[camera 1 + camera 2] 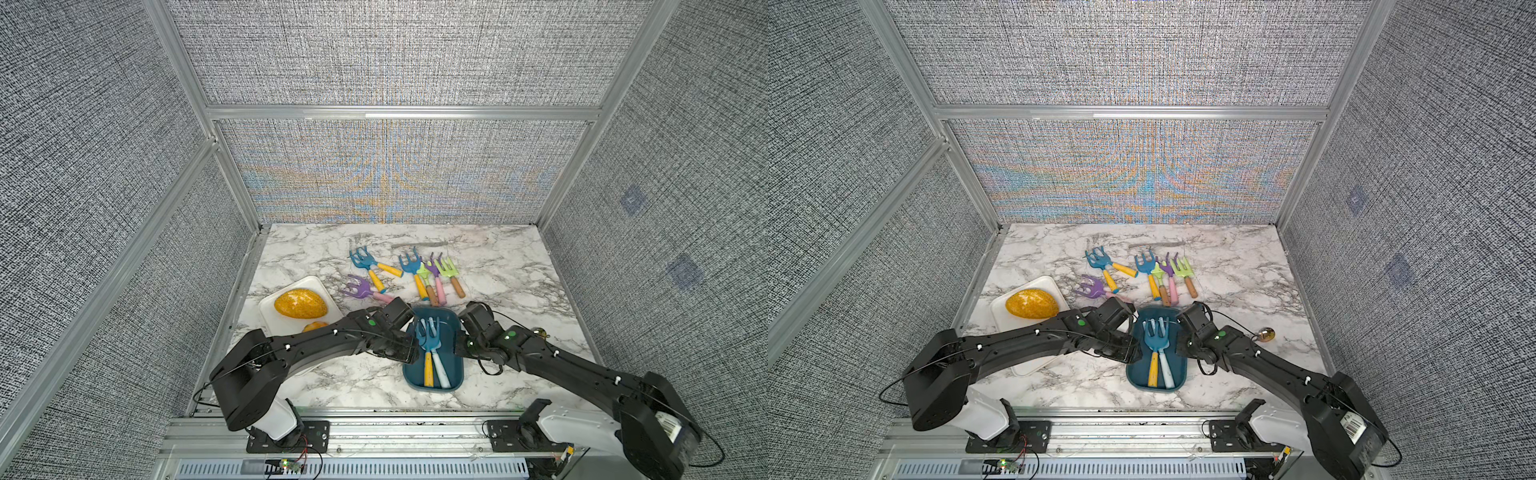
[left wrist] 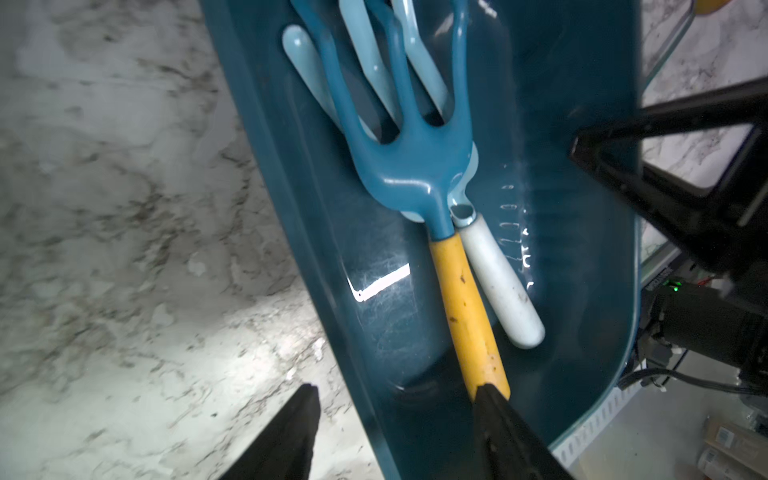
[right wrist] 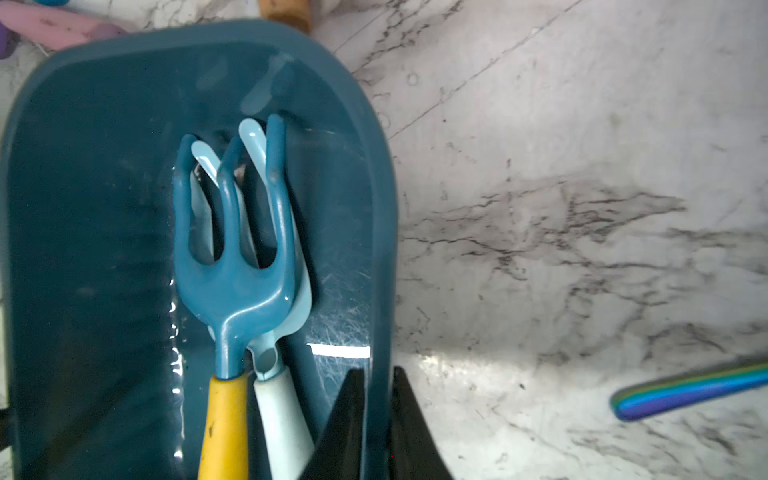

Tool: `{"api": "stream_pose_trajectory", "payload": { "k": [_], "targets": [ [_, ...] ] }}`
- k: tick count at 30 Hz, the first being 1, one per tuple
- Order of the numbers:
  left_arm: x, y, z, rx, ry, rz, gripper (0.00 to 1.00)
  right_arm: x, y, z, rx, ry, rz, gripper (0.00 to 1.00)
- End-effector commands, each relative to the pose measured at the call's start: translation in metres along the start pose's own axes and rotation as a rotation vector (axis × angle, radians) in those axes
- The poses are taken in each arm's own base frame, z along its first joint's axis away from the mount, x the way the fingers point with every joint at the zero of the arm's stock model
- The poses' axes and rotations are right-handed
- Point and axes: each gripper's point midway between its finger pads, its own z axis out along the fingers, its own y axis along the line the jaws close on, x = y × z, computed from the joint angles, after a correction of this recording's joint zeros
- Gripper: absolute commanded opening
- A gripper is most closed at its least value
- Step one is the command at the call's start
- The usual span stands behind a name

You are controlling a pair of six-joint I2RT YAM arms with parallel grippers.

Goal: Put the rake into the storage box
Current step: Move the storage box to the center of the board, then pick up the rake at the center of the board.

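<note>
Pinching right wall of storage box [image 1: 455, 361], near-centre, with narrow right gripper [image 3: 376, 374]. Straddling left wall with wide, empty left gripper [image 2: 397, 388], inner finger [image 2: 498, 424] at yellow handle [image 2: 465, 307] end. Lying inside, atop pale-blue rake [image 2: 498, 282]: blue rake [image 2: 415, 166]. Risking tipping box or snagging handle on retract.
</note>
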Motion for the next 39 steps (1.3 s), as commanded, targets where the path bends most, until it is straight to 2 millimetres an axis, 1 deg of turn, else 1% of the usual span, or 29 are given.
{"api": "stream_pose_trajectory", "payload": {
  "k": [1, 3, 4, 6, 7, 8, 10, 11, 13, 15, 17, 20, 21, 22, 24, 25, 27, 29, 31, 35, 37, 39],
  "targets": [
    [-0.007, 0.021, -0.016, -0.075, -0.063, -0.051, 0.68, -0.010, -0.008, -0.007, 0.073, -0.035, -0.016, 0.51],
    [-0.010, 0.029, -0.026, -0.094, -0.087, -0.069, 0.73, -0.022, -0.008, -0.015, 0.079, -0.077, -0.036, 0.67],
    [-0.013, 0.032, -0.032, -0.106, -0.099, -0.076, 0.76, -0.030, -0.006, -0.020, 0.065, -0.098, -0.042, 0.76],
    [-0.021, 0.040, -0.041, -0.131, -0.124, -0.085, 0.79, -0.046, -0.004, -0.029, 0.029, -0.134, -0.058, 0.91],
    [-0.026, 0.044, -0.046, -0.147, -0.137, -0.090, 0.82, -0.058, -0.004, -0.033, 0.012, -0.164, -0.060, 0.97],
    [-0.031, 0.048, -0.050, -0.163, -0.146, -0.096, 0.85, -0.069, -0.004, -0.037, -0.006, -0.180, -0.059, 0.99],
    [-0.045, 0.056, -0.058, -0.200, -0.173, -0.105, 0.93, -0.101, -0.009, -0.046, -0.034, -0.218, -0.049, 0.99],
    [-0.052, 0.059, -0.062, -0.217, -0.185, -0.108, 0.99, -0.117, -0.012, -0.051, -0.031, -0.244, -0.044, 0.99],
    [-0.068, 0.069, -0.068, -0.265, -0.211, -0.129, 0.99, -0.148, -0.021, -0.056, -0.012, -0.293, -0.037, 0.99],
    [-0.082, 0.074, -0.071, -0.281, -0.224, -0.153, 0.99, -0.173, -0.026, -0.058, 0.007, -0.337, -0.043, 0.99],
    [-0.093, 0.079, -0.072, -0.291, -0.232, -0.177, 0.99, -0.192, -0.023, -0.053, 0.012, -0.369, -0.079, 0.99],
    [-0.104, 0.077, -0.075, -0.291, -0.251, -0.183, 0.99, -0.210, -0.025, -0.027, 0.051, -0.328, -0.136, 0.99],
    [-0.107, 0.077, -0.076, -0.290, -0.256, -0.183, 0.99, -0.213, -0.030, -0.014, 0.083, -0.279, -0.152, 0.99],
    [-0.108, 0.077, -0.078, -0.292, -0.262, -0.183, 0.99, -0.216, -0.034, -0.002, 0.111, -0.228, -0.170, 0.95],
    [-0.108, 0.077, -0.079, -0.291, -0.267, -0.187, 0.99, -0.222, -0.041, 0.020, 0.140, -0.167, -0.196, 0.83],
    [-0.107, 0.077, -0.080, -0.287, -0.273, -0.188, 0.99, -0.223, -0.043, 0.031, 0.133, -0.142, -0.199, 0.78],
    [-0.105, 0.078, -0.080, -0.286, -0.275, -0.194, 0.99, -0.226, -0.042, 0.046, 0.096, -0.117, -0.200, 0.73],
    [-0.102, 0.079, -0.080, -0.284, -0.273, -0.203, 0.99, -0.226, -0.041, 0.060, 0.081, -0.098, -0.210, 0.71],
    [-0.098, 0.079, -0.080, -0.274, -0.272, -0.211, 0.99, -0.226, -0.042, 0.071, 0.079, -0.072, -0.220, 0.70],
    [-0.091, 0.076, -0.078, -0.238, -0.268, -0.218, 0.99, -0.216, -0.035, 0.094, 0.019, -0.003, -0.240, 0.70],
    [-0.089, 0.069, -0.076, -0.185, -0.262, -0.206, 0.99, -0.211, -0.036, 0.105, 0.017, 0.029, -0.241, 0.69],
    [-0.086, 0.059, -0.074, -0.126, -0.258, -0.191, 0.99, -0.208, -0.043, 0.115, 0.051, 0.054, -0.240, 0.66]
  ]
}}
